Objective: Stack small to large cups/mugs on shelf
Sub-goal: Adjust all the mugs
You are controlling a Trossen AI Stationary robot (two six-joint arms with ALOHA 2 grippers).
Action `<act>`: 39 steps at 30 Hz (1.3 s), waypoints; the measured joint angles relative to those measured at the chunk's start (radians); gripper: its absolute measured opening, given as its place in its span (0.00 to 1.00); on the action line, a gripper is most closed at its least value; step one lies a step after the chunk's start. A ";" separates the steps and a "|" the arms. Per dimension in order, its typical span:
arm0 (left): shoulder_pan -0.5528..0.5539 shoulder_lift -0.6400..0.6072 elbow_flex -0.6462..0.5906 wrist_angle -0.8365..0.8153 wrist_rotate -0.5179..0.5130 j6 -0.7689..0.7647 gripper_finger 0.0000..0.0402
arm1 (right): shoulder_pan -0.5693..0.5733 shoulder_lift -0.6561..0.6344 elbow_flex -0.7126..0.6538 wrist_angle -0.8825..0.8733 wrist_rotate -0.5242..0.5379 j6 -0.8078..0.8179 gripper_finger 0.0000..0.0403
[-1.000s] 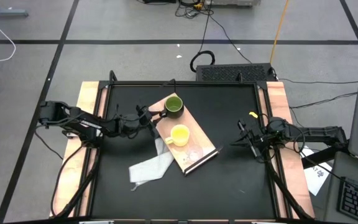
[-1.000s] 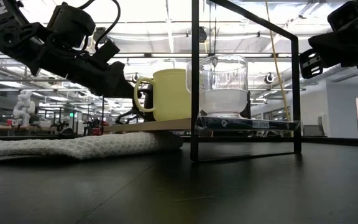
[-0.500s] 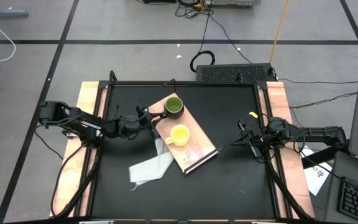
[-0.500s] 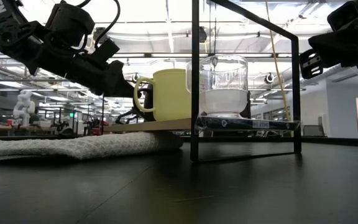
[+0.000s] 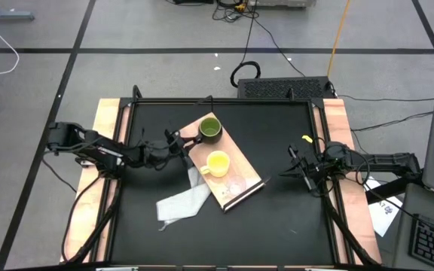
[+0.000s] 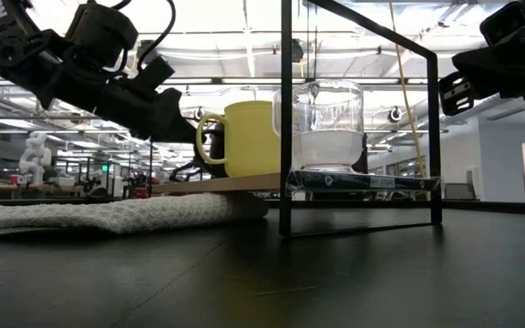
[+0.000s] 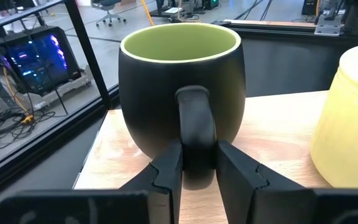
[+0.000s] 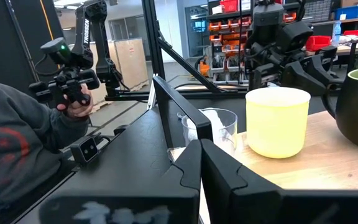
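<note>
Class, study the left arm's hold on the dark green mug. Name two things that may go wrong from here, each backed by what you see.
1. The left gripper pinches only the dark green mug by its thin handle, so the mug might swing or slip once lifted.
2. The yellow mug stands right beside it on the wooden board, so a tilted lift could knock it toward the clear cup.
</note>
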 joint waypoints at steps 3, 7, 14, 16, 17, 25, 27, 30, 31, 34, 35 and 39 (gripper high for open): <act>-0.014 0.000 0.000 -0.001 -0.030 0.003 0.20 | 0.000 0.000 0.000 0.000 0.000 0.000 0.00; -0.029 0.000 0.000 -0.002 -0.043 0.007 0.20 | 0.000 0.000 0.000 0.000 0.000 0.000 0.00; -0.046 0.000 0.000 -0.008 -0.069 -0.012 0.20 | 0.000 0.000 0.000 0.000 0.001 0.011 0.00; -0.051 -0.002 0.000 -0.017 -0.079 -0.013 0.20 | 0.000 0.000 0.000 0.000 0.003 0.013 0.00; -0.052 -0.004 0.000 -0.023 -0.081 -0.014 0.20 | 0.000 0.000 0.000 0.000 0.004 0.016 0.00; -0.078 -0.083 0.000 -0.125 -0.121 -0.035 0.20 | 0.000 0.000 0.000 0.000 0.004 0.018 0.00; -0.086 -0.114 -0.001 -0.160 -0.122 -0.034 0.20 | 0.000 0.000 0.000 0.000 0.004 0.018 0.00; -0.098 -0.158 -0.001 -0.204 -0.122 -0.044 0.20 | 0.000 0.000 0.000 0.000 0.004 0.017 0.00; -0.099 -0.171 -0.001 -0.228 -0.122 -0.047 0.20 | 0.000 0.000 0.000 0.000 0.004 0.016 0.00; -0.106 -0.200 -0.001 -0.269 -0.123 -0.062 0.20 | 0.000 0.000 0.000 0.000 0.004 0.016 0.00; -0.109 -0.206 -0.001 -0.284 -0.124 -0.069 0.20 | 0.000 0.000 0.000 0.001 0.004 0.015 0.00; -0.123 -0.211 -0.001 -0.310 -0.142 -0.085 0.20 | 0.000 0.000 0.000 0.006 0.004 0.015 0.00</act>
